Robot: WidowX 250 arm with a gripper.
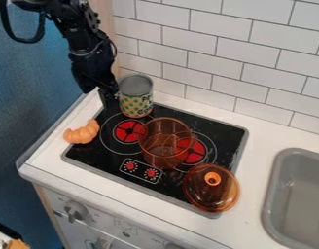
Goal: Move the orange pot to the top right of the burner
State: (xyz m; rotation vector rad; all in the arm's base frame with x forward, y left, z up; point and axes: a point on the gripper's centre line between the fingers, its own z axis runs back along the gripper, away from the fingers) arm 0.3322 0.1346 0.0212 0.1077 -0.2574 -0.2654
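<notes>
Claw: my claw (109, 99) hangs low at the back left corner of the stove (91, 154); I cannot tell whether it is apart or together.
Arm: the black arm (91, 56) comes down from the upper left, in front of the wall.
Can: the patterned can (135, 101) stands upright just beside the claw, on its right; I can't tell if they touch.
Croissant: the toy croissant (82, 133) lies at the stove's left edge, nearer the front than the claw.
Left burner: this red ring (126, 131) lies between the croissant and the pot.
Pot: the see-through orange pot (162, 155) stands upright near the middle of the stove, partly over the right burner (199, 151), well apart from the claw.
Lid: the amber lid (209, 197) with its orange knob (212, 178) rests at the stove's front right, off the pot and close to it.
Table: the white table (256, 168) carries the stove, with the grey sink (275, 194) set into it on the right.
Step in hand: I judge I am at the approach, with the pot yet to be gripped and placed.
Next move: I need to clear the can, come over the pot's rim, take hold of its wall, lift slightly and carry it to the back right.
Watch for: the curved wall may slip, and a low path could knock the can.
</notes>
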